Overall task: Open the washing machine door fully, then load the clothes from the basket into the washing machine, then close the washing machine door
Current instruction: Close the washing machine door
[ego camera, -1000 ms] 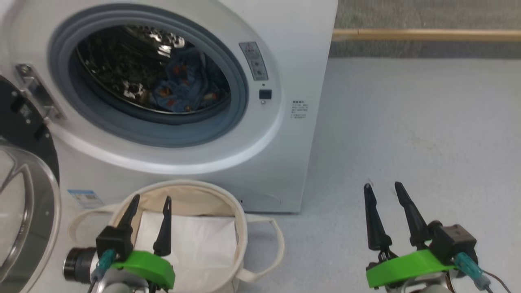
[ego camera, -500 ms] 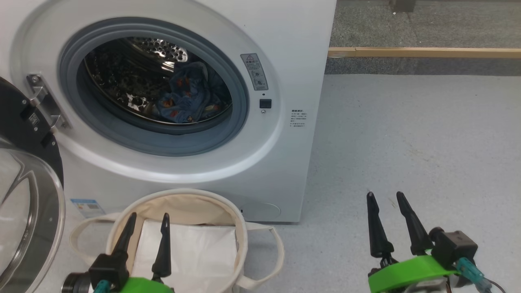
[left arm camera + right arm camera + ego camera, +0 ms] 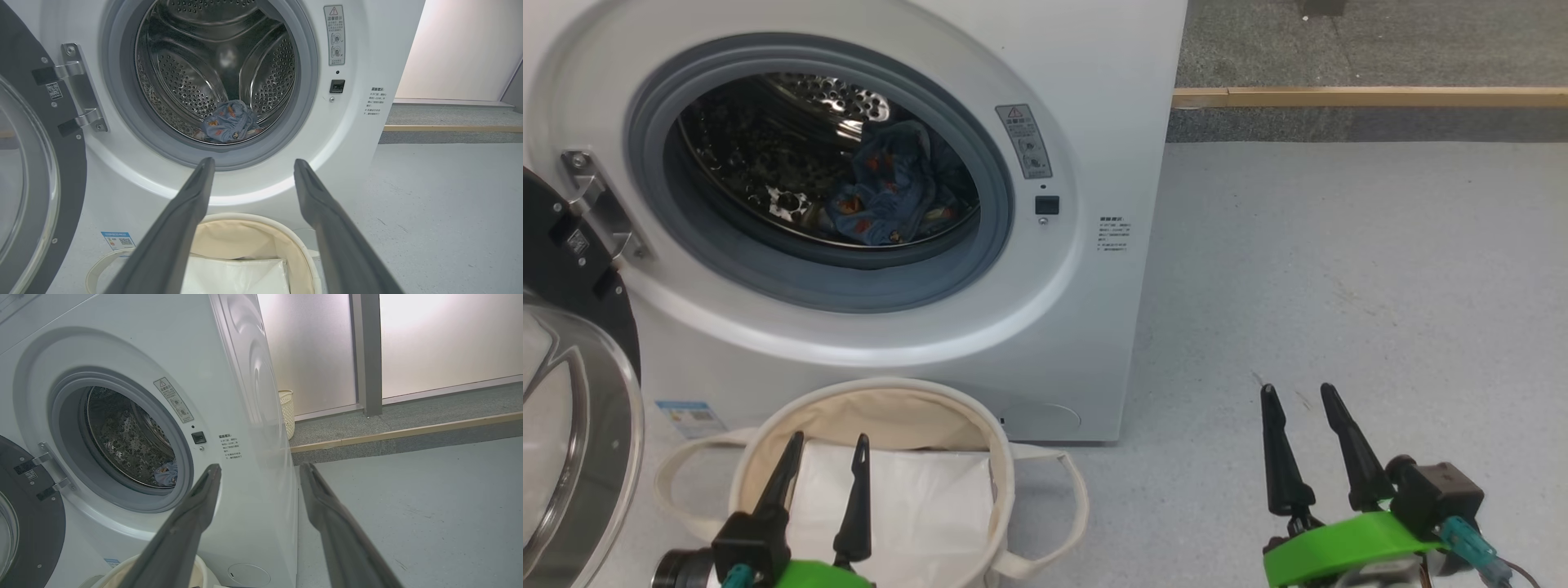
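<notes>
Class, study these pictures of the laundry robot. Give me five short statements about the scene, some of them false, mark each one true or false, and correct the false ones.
1. The washing machine door is open. True.
2. The left hand is open and empty. True.
3. The drum is empty. False: a blue printed garment lies in it.
4. The right hand hovers over the basket. False: it is over bare floor, to the right of the washing machine.
5. The basket holds a flat white sheet. True.
</notes>
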Available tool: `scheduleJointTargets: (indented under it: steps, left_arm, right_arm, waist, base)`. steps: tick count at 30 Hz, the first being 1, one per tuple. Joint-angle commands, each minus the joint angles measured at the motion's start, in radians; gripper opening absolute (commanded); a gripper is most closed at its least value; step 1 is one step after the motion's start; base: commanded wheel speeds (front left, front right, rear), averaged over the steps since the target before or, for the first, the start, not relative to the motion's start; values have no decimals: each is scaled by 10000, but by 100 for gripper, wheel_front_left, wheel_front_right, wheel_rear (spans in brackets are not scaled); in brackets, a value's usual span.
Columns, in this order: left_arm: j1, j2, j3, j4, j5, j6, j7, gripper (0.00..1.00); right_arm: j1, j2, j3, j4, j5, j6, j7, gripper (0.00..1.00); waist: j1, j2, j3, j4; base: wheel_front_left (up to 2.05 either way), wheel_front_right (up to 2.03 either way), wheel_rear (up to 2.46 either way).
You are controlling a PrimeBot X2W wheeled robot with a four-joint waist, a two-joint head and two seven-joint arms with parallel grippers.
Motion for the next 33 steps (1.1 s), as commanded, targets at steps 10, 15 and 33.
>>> scheduleJointTargets:
  steps: [10, 15, 33]
  left_arm:
    - [-443, -38, 319, -266, 68, 117, -51, 100]
    - [-465, -48, 374, -193, 42, 245, -51, 100]
    - [-546, -86, 563, -103, -344, 385, -51, 100]
  right_arm:
    - [-167, -20, 198, -326, -107, 2, -48, 100]
    - [-175, -20, 236, -297, -187, 2, -48, 100]
    - [-168, -20, 276, -299, -225, 2, -48, 100]
  waist:
    - [1, -1, 79, -93]
    - [1, -1, 88, -77]
    - [1, -1, 182, 140]
  base:
    - [0, 0, 0]
    - [-1, 1, 0]
    - [-165, 88, 77]
